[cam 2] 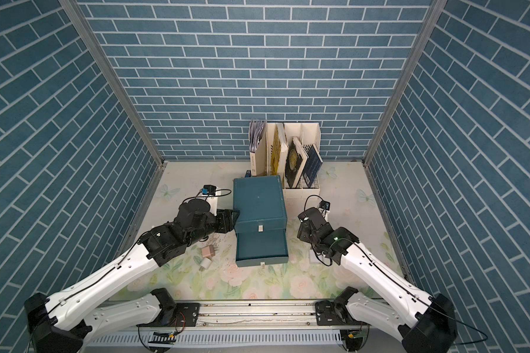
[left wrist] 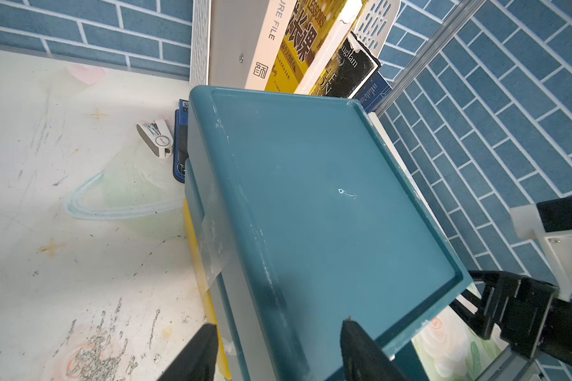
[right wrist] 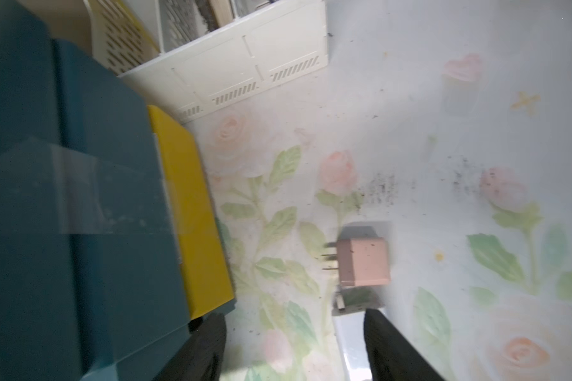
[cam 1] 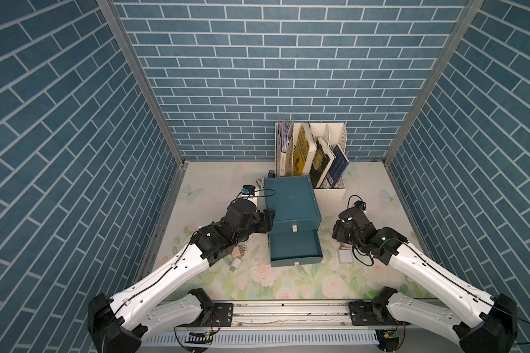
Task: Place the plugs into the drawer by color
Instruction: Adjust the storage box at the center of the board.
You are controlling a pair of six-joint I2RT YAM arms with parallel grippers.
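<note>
Between blue brick walls [cam 1: 257, 76], a scuffed floral tabletop [cam 1: 288, 284] holds plugs [cam 1: 239, 252].

Pink plugs [cam 1: 238, 252] [right wrist: 365, 262]: two. White plugs [cam 1: 235, 263] [cam 1: 345, 256]: two. Teal box [cam 1: 291, 198]: one. Open drawer [cam 1: 294, 247]: one. Book rack [cam 1: 340, 130]: one.

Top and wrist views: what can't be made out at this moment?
Pink plug by the right arm: top views, mostly under the arm.
White plug: right wrist view, blurred, cut off by the right pincer and picture edge.
Shut top drawer: contents hidden by its front.
Blue stick: left wrist view, partly behind the box.
</note>
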